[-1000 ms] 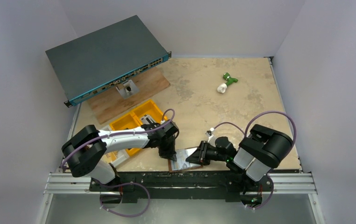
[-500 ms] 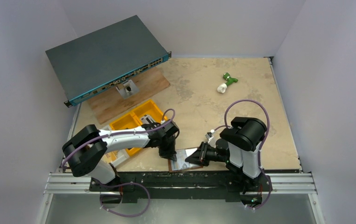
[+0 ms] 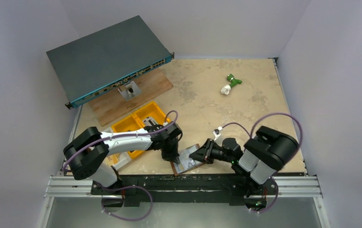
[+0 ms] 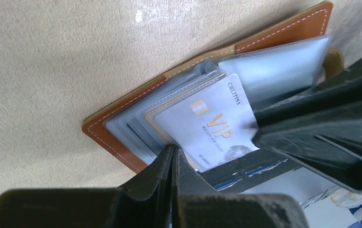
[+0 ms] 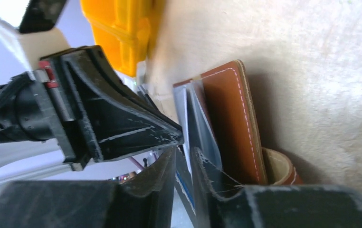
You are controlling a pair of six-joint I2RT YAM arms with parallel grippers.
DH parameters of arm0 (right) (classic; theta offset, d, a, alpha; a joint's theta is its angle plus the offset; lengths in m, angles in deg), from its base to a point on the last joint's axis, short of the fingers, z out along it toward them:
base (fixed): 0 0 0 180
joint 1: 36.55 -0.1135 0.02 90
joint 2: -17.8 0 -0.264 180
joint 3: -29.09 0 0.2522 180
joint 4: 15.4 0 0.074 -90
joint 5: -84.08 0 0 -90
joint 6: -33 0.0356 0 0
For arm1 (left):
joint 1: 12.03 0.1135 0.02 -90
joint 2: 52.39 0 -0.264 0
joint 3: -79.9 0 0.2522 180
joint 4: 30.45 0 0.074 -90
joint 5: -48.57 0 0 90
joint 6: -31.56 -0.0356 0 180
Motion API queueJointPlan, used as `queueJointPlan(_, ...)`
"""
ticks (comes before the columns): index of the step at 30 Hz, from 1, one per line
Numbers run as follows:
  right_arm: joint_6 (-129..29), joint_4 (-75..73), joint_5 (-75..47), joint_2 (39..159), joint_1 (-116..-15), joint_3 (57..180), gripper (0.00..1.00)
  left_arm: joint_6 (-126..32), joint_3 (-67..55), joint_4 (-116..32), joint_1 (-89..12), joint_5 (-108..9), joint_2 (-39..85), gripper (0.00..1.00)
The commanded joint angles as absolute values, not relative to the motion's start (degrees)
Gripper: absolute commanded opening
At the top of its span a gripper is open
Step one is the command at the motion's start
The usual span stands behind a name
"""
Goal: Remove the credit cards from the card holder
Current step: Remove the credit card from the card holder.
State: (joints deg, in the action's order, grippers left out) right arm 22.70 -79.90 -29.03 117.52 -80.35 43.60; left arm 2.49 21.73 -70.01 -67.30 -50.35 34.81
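Observation:
The brown leather card holder lies open at the table's near edge, its clear sleeves fanned out. A pale credit card printed "VIP" sticks partway out of a sleeve. My left gripper is shut, its tips pressing down on the sleeves at the holder's left end. My right gripper reaches in from the right with its jaws slightly open at the card's thin free edge. Its black fingers cover that end of the card. Any other cards are hidden in the sleeves.
A yellow bin sits behind and partly under the left arm. A dark network switch rests on a wooden board at the back left. A green and white object lies far back. The black rail borders the near edge.
The right arm's elbow swung left and then back out to the right. The right gripper shifted slightly away from the near edge, and the card holder's right side turned with it. The left arm stayed put.

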Motion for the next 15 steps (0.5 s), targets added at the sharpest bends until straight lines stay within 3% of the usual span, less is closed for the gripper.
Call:
queueJointPlan(1, 17.79, -65.20, -24.25, 104.98, -79.82, 38.48, 0.24, 1.59, 25.52, -76.08, -67.49, -42.90, 38.77, 0.00)
queueJointPlan(4, 14.73, -55.68, -24.12, 97.45, -79.78, 40.62, 0.31, 1.63, 25.40, -75.85, -67.49, -43.09, 38.87, 0.00)
queueJointPlan(9, 9.86, -40.57, -22.53, 87.74, -79.84, 45.39, 0.34, 1.68, 25.27, -75.51, -67.49, -43.26, 39.08, 0.00)
queueJointPlan(15, 6.37, -34.00, -21.90, 86.54, -79.81, 48.02, 0.41, 1.42, 24.84, -75.15, -67.49, -43.53, 39.78, 0.00)
